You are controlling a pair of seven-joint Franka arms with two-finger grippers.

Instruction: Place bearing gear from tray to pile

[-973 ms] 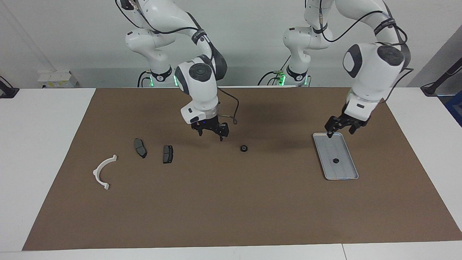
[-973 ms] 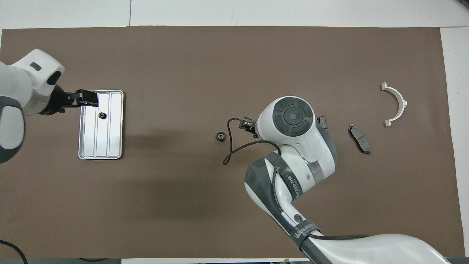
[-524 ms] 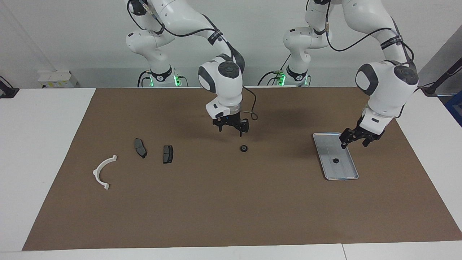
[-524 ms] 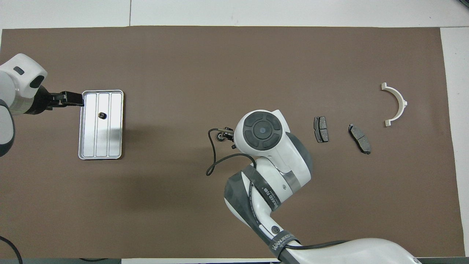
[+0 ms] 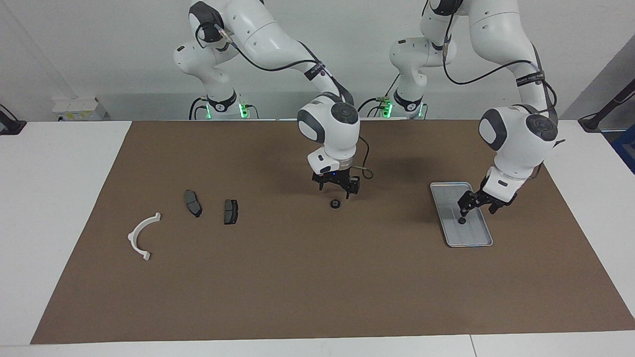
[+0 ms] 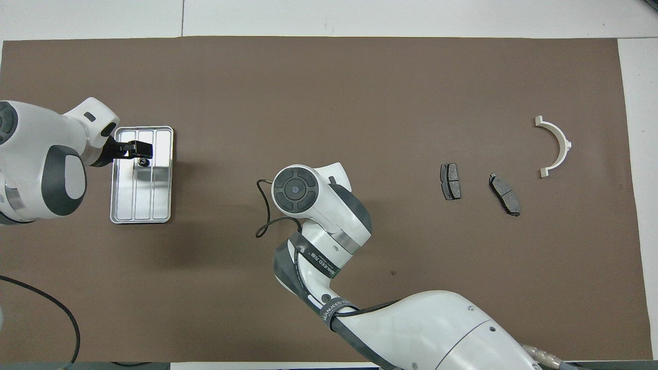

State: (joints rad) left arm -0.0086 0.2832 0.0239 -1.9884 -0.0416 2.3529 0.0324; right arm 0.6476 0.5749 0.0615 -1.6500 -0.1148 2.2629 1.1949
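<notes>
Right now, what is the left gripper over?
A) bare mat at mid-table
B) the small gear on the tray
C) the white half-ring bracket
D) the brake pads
B: the left gripper, open, hangs over the small gear lying on the tray; the right gripper is over the other gear at mid-table.

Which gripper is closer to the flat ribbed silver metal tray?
Left. The left gripper hangs open over the flat ribbed silver metal tray; the right gripper hangs open mid-table above a small black gear.
</notes>
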